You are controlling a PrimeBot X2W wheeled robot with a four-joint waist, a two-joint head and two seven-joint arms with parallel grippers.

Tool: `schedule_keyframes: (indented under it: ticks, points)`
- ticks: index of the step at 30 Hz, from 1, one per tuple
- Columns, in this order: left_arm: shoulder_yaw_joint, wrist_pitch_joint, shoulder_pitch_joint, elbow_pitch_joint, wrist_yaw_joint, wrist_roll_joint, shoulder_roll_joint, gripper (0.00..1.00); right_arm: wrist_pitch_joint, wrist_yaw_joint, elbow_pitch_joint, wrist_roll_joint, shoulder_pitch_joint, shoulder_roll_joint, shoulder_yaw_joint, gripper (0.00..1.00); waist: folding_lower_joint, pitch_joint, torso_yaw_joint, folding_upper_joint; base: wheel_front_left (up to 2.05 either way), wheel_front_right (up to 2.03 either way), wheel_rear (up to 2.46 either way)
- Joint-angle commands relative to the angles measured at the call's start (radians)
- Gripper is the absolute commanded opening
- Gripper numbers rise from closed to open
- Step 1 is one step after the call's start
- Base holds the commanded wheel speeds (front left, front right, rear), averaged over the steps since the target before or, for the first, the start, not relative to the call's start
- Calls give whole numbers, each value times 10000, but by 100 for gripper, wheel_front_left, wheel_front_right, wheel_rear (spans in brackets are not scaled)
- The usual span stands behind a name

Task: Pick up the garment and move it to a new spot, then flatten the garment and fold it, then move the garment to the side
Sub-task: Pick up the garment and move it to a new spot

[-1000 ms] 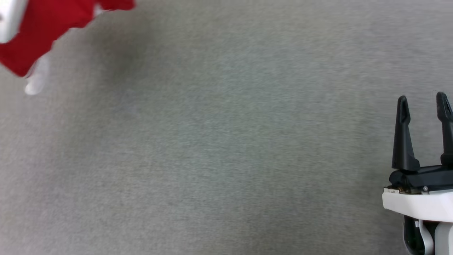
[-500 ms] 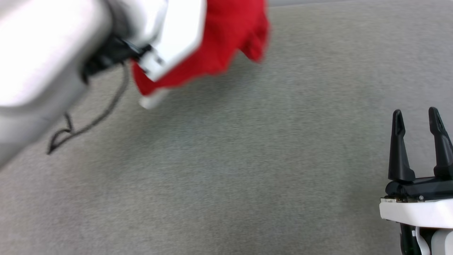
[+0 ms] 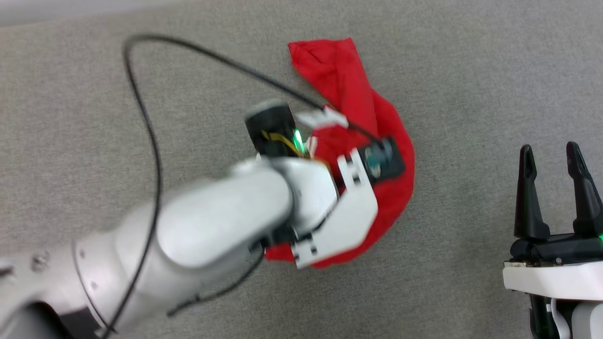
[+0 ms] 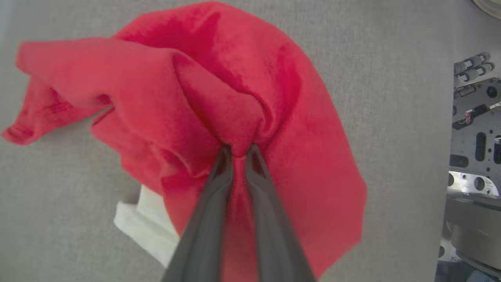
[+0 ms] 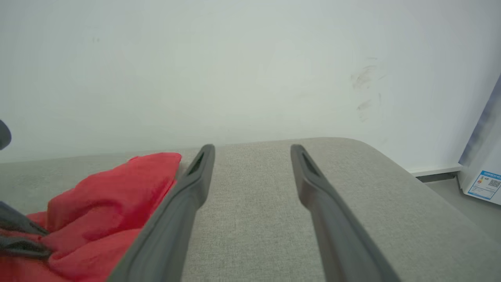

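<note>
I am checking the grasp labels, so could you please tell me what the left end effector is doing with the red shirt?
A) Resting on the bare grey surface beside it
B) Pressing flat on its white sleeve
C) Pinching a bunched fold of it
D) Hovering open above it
C: in the left wrist view the left end effector has its two fingers closed together on a gathered fold of the red shirt.

The red garment lies crumpled, a white bit, perhaps a sleeve, showing.

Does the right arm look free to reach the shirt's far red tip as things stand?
Probably yes: the right pincer stands open beside the garment with bare grey surface between them. The left pincer grips the bunched middle, leaving the tip uncovered.
</note>
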Motion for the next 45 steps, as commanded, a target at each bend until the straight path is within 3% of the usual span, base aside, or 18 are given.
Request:
schedule_keyframes:
  ticks: [1,7,11,12,13,14,20,21,24,30,37,45]
  points:
    - [27,311,624,-152,7,318,-127,0,-24,-5,21,109,-99,16,37,100,0,192,-49,0,0,0,0]
    - [-65,1028,2291,-370,-1,1038,-273,0,-24,-7,95,40,-251,15,40,100,0,437,57,0,0,0,0]
    - [-58,306,2105,-265,-1,1218,-350,0,-24,-5,172,-60,-250,15,-45,100,0,334,292,0,0,0,0]
    - [-19,-32,1923,-214,1,1301,-387,21,-24,-7,197,-96,-219,15,-59,100,0,259,358,0,0,0,0]
    - [13,-362,1767,-177,9,1364,-415,78,-24,-7,224,-131,-181,15,-59,100,0,168,415,0,0,0,0]
    - [22,-809,1587,-154,9,1476,-470,100,-24,-7,263,-178,-133,15,-71,100,0,59,482,0,0,0,0]
    - [203,-3897,1174,723,32,1866,-783,100,-24,-7,393,-356,246,15,-203,100,0,-778,911,0,0,0,0]
    - [203,-3897,1174,723,32,1866,-783,100,-24,-7,393,-356,246,15,-203,100,0,-778,911,0,0,0,0]
    - [508,-5147,1335,1030,434,2247,-953,100,-24,-7,411,-431,457,15,-294,100,0,-1159,1132,0,0,0,0]
    - [1229,-7431,1893,1316,1906,2996,-935,100,-24,-7,380,-595,704,15,-405,100,0,-1590,1496,0,0,0,0]
    - [2266,-9777,3214,1709,3896,3133,-677,100,-24,-7,401,-643,978,15,-494,100,0,-1997,1799,0,0,0,0]
    - [3675,-10601,5239,1482,5590,3065,-304,100,-24,-7,444,-694,1284,15,-555,100,0,-2428,2042,0,0,0,0]
